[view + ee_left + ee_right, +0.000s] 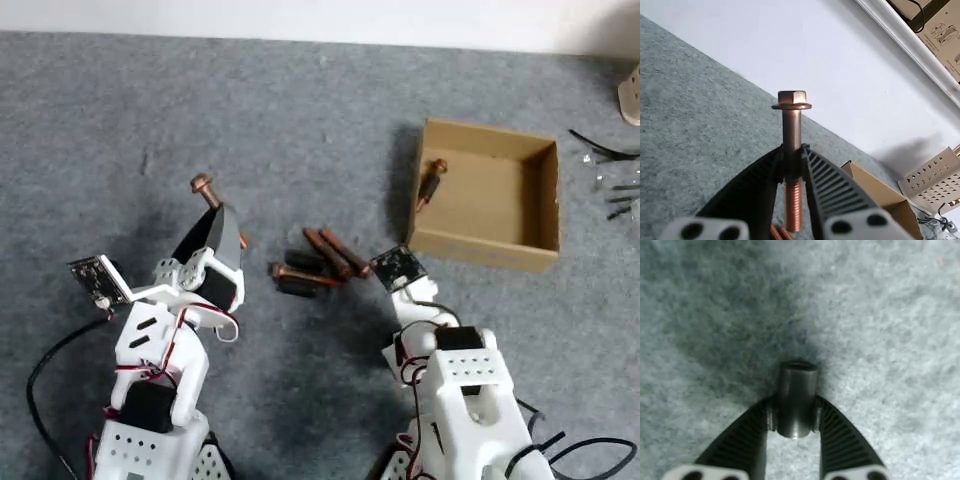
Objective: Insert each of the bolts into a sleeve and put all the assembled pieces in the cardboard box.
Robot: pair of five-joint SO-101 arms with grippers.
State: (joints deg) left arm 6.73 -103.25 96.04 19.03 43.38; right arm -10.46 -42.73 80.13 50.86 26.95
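Observation:
My left gripper (222,232) (791,152) is shut on a copper bolt (204,186) (791,120), held up off the carpet with its hex head away from the fingers. In the right wrist view my right gripper (796,409) is shut on a dark sleeve (797,390), its open end facing the grey carpet. The right arm's wrist (400,266) stands just right of a pile of loose bolts (335,250) and dark sleeves (300,264) at mid-table. The cardboard box (540,200) (875,192) at the right holds one assembled piece (430,183).
Grey carpet covers the table. Black cables and small parts (612,180) lie right of the box, with a pale object (630,95) at the far right edge. A white perforated item (935,177) stands beyond the box. A white wall borders the far side.

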